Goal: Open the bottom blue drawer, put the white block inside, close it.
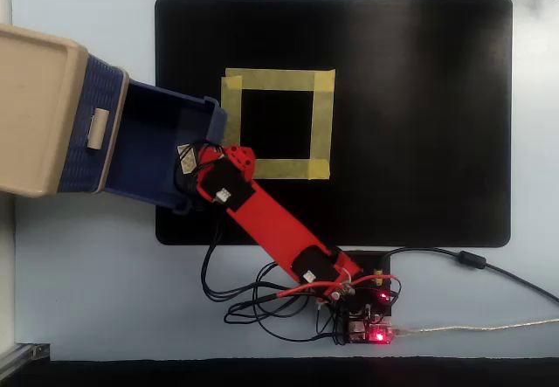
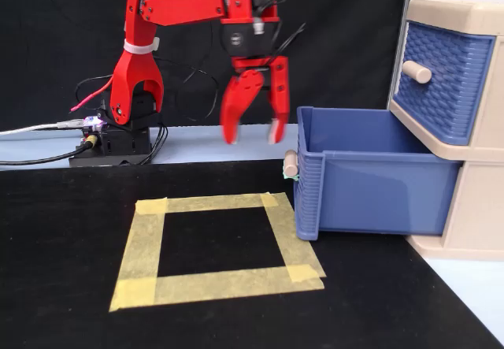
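the pale blue desk (image 1: 96, 273) carries a large black rectangular mat (image 1: 410, 125) with a square of yellow masking tape (image 2: 213, 246) on it, and at one end stands the beige-topped two-drawer plastic cabinet (image 2: 465, 18). its lowest tier, the bottom blue drawer (image 2: 378, 183) of dark textured plastic, is pulled well out over the edge of the mat, its small beige handle (image 2: 290, 163) facing the tape square. the upper blue drawer (image 2: 441, 73) is shut.

the red hobby arm (image 2: 181, 6) reaches from its base at the far side of the desk, and its gripper (image 2: 252, 135) hangs in the air just beside the drawer's handle end, outside the drawer. its jaws are spread apart and nothing is between them.

the small white block can be made out from above, in the open drawer just left of the gripper. the drawer's floor is dark from above and hidden behind the drawer wall in the fixed view. the gripper is empty, and the block is already inside the drawer.

so the closing step seems to be in hand. the next move calls for lowering the gripper in front of the drawer's face, near the handle, and pushing straight toward the cabinet so the drawer slides in without skewing.
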`<state>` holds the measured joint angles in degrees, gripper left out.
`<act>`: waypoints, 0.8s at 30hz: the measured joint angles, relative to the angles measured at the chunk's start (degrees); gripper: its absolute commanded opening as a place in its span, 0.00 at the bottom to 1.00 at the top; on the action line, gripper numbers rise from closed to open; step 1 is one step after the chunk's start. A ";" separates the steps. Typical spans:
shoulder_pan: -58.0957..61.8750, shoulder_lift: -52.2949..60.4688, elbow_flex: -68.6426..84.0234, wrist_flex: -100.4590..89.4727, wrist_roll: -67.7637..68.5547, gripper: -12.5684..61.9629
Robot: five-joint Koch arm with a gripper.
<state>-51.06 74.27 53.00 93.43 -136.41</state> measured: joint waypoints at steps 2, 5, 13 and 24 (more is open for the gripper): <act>-3.34 -4.57 -6.15 -5.01 -4.22 0.62; -4.75 -12.30 -12.22 -11.60 -8.79 0.63; -6.33 -33.31 -34.45 -17.93 -14.94 0.63; -0.88 -24.17 -37.35 11.16 -15.82 0.63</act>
<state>-51.94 50.10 15.64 104.59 -152.23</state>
